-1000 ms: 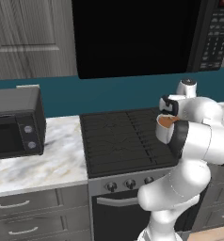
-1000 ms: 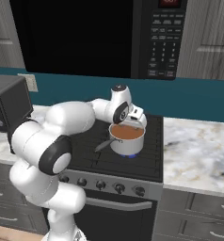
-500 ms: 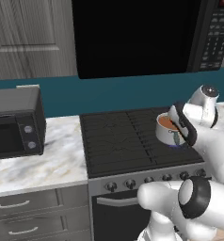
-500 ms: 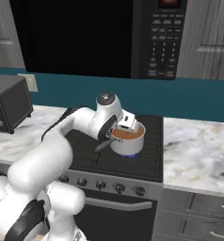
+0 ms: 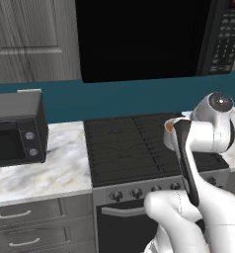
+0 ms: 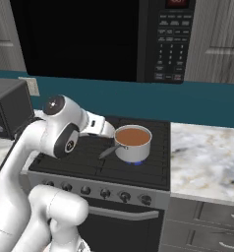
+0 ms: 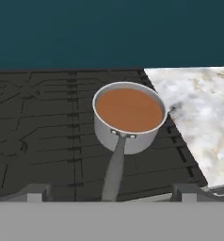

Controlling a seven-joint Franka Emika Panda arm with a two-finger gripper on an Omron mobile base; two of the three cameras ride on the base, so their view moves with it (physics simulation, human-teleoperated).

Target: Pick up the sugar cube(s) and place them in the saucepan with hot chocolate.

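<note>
The saucepan with hot chocolate (image 7: pixel 128 117) is a small steel pot full of brown liquid on the front right burner, its handle (image 7: pixel 115 169) pointing toward the hand. It also stands in the right base view as the saucepan (image 6: pixel 133 142), and in the left base view its rim (image 5: pixel 169 129) peeks out behind my arm. My gripper (image 7: pixel 111 194) is open, its fingertips (image 7: pixel 35 193) wide apart, low over the stove on the handle side of the pot. The hand (image 6: pixel 103 128) hovers above the handle. I cannot make out the sugar cube.
The black stove top (image 6: pixel 84 157) has a row of knobs (image 6: pixel 104 193) along its front. Marble counter (image 6: pixel 207 152) lies right of the stove. A dark countertop oven (image 5: pixel 13 133) stands on the left counter, and a black microwave (image 6: pixel 89 39) hangs above.
The hand has drawn back from above the pot to its handle side, leftward in the right base view. The arm has swung and folded with it. The pot has not moved.
</note>
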